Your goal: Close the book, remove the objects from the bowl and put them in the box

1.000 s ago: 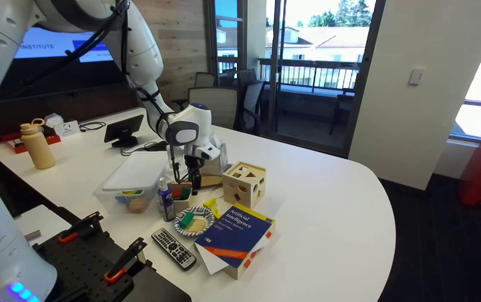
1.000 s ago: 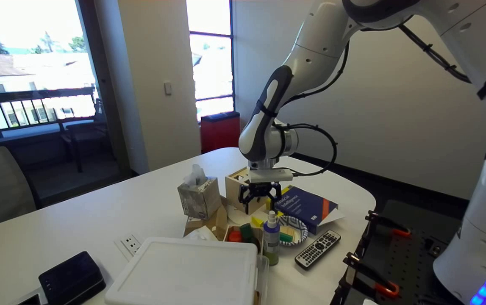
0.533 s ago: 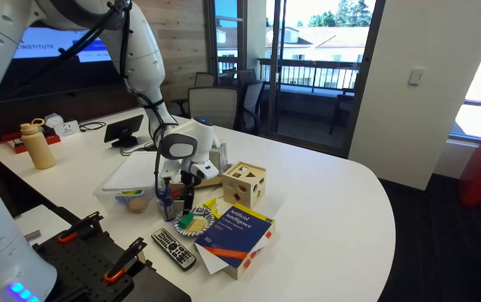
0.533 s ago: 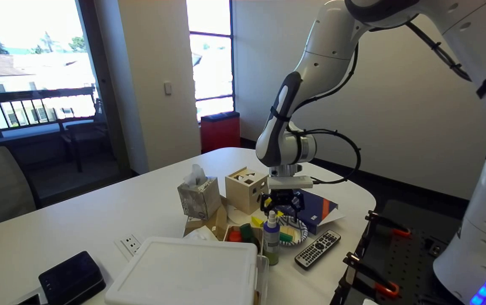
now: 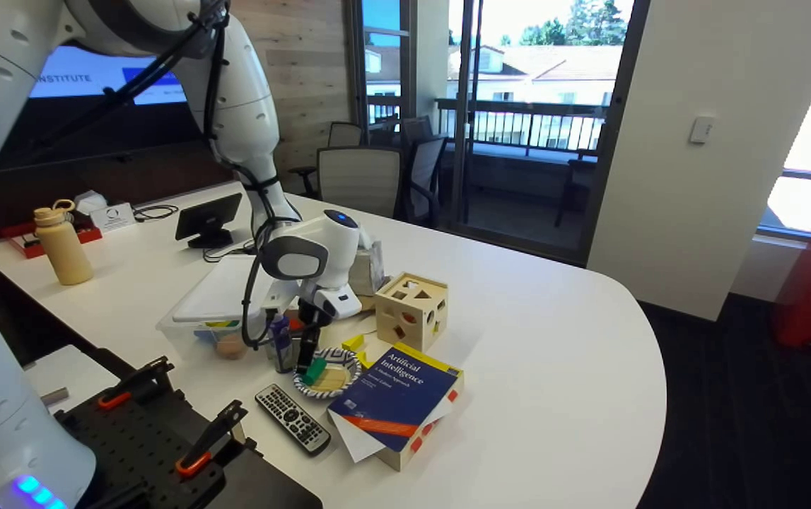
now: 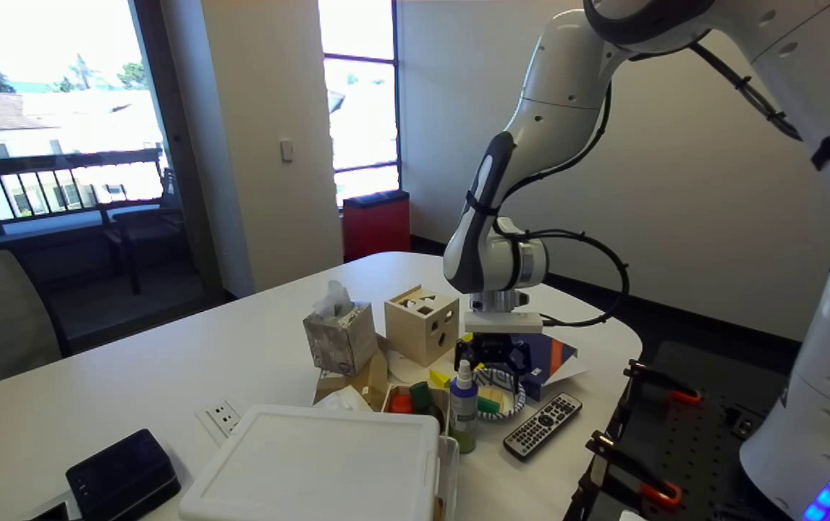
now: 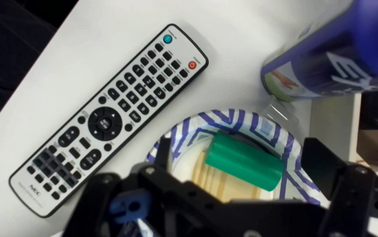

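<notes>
Lowered since the earlier frame, the claw (image 7: pixel 240 149), spread wide and gripping nothing, hangs over the green cylinder (image 7: pixel 245 162) in the patterned bowl (image 7: pixel 235 121), and coming down askew it could press the rim and tip the bowl.

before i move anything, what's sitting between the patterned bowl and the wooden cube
Yellow pieces lie between the patterned bowl and the wooden cube, seen in an exterior view.

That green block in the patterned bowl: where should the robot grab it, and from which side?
Probably from above, pinching the green block across its width at mid-length: it lies flat, and the raised rim of the bowl hampers sideways access. The robot's spread fingers line up more with its length, so they may need turning.
</notes>
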